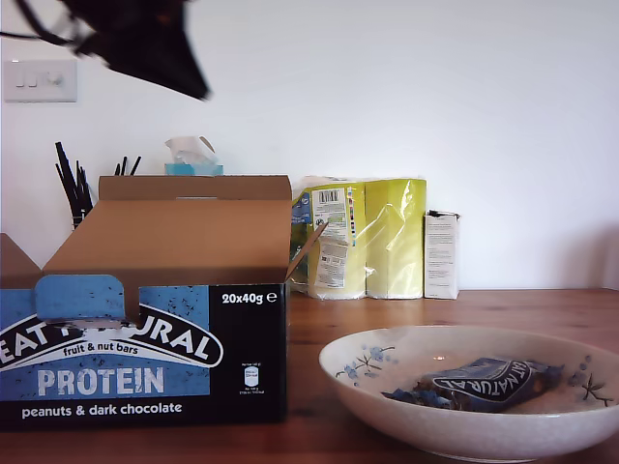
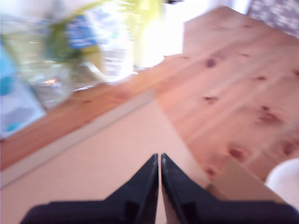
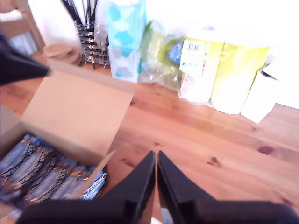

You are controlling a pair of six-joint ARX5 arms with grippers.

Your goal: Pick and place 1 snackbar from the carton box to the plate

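The carton box point(image 1: 145, 348) stands open at the exterior view's left, its rear flap point(image 2: 107, 154) raised. Several navy snackbars point(image 3: 37, 172) lie inside it. One snackbar point(image 1: 488, 379) lies in the floral plate point(image 1: 387, 411) at the exterior view's lower right. My first gripper point(image 2: 160, 157) is shut and holds nothing, hovering over the box's flap; its blurred dark arm point(image 1: 145, 39) shows at the exterior view's top left. My second gripper point(image 3: 155, 154) is shut and holds nothing too, high over the wooden table just beside the box. The plate's rim point(image 2: 287, 184) shows pale in the first wrist view.
Against the wall stand yellow paper-roll packs point(image 1: 372, 237), a small narrow white box point(image 1: 441, 254), a tissue box point(image 1: 193, 155) and a holder of black sticks point(image 1: 73, 188). Bare wooden table point(image 3: 196, 135) lies between the box and those packs.
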